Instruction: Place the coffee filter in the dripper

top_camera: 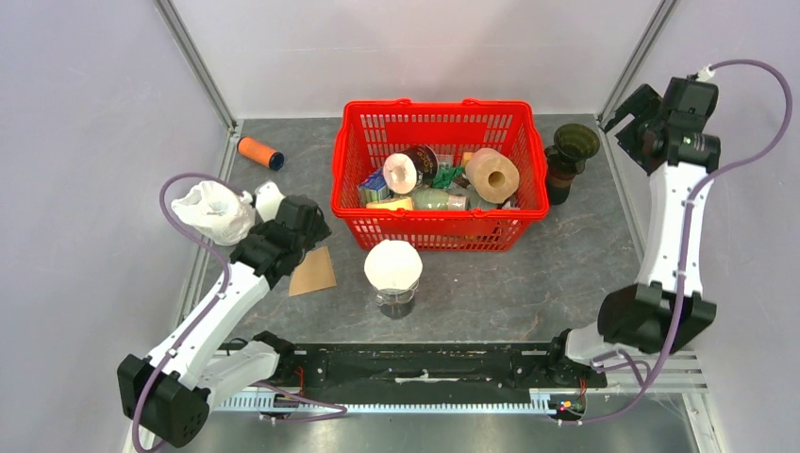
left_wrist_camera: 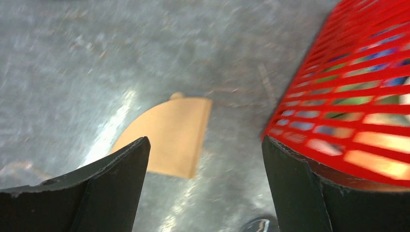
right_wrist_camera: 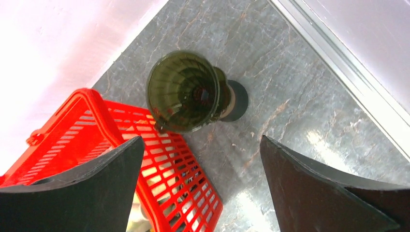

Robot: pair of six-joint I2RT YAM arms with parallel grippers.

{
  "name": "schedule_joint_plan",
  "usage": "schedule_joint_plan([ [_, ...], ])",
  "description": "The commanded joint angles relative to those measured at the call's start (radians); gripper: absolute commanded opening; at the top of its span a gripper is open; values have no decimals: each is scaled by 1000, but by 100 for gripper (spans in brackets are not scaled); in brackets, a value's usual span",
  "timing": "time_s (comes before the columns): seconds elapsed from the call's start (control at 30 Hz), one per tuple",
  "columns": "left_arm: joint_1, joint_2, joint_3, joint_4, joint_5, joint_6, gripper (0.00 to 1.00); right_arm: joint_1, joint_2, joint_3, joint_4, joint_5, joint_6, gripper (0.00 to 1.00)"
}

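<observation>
Lying flat on the table [left_wrist_camera: 72, 58], the filter [left_wrist_camera: 167, 135] is seen just ahead of the spread, empty left fingers [left_wrist_camera: 111, 193], while the dripper [right_wrist_camera: 186, 92] is seen beyond the spread, empty right fingers [right_wrist_camera: 96, 188], beside the basket [right_wrist_camera: 72, 125].

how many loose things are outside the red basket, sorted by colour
white: 2, crumpled wad, white-topped jar
orange: 1, spool
brown: 1, coffee filter
dark green: 1, dripper
total: 5
</observation>
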Motion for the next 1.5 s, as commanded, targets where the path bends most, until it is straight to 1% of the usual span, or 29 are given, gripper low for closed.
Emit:
schedule_joint_plan([
  [0.0,-2,-90,-75,-125,-49,-131,93,-5,164,160,-125,-19,-101,97],
  [0.07,-1,-118,-97,-143,-43,-136,93,-3,223,202,-158,-31,-106,97],
  [0.13,-1,-126,-125,-173,-46,-164,93,4,250,201,-141,-42,-105,97],
  [0.3,0,-85,-188,-170,-44,-201,93,12,254,184,-111,-8,-105,97],
  [0.4,7,-40,-224,-113,-24,-189,93,12,235,163,-98,6,-109,97],
  [0.5,26,22,-251,-26,56,-159,93,12,210,136,-74,33,-109,97],
  [0.77,55,148,-298,139,174,-143,91,12,183,107,-59,18,-106,97],
  [0.83,54,183,-299,146,197,-148,89,12,177,100,-56,23,-106,97],
  [1.0,54,266,-289,118,193,-175,84,13,170,94,-51,30,-106,97],
  [1.17,54,302,-289,111,191,-182,80,12,161,88,-50,29,-107,97],
  [1.3,55,324,-289,127,188,-172,68,12,148,70,-42,29,-106,97],
  [1.4,54,351,-280,135,169,-173,63,12,137,61,-34,32,-108,97],
  [1.47,54,381,-273,140,176,-168,63,13,130,59,-31,29,-108,97],
])
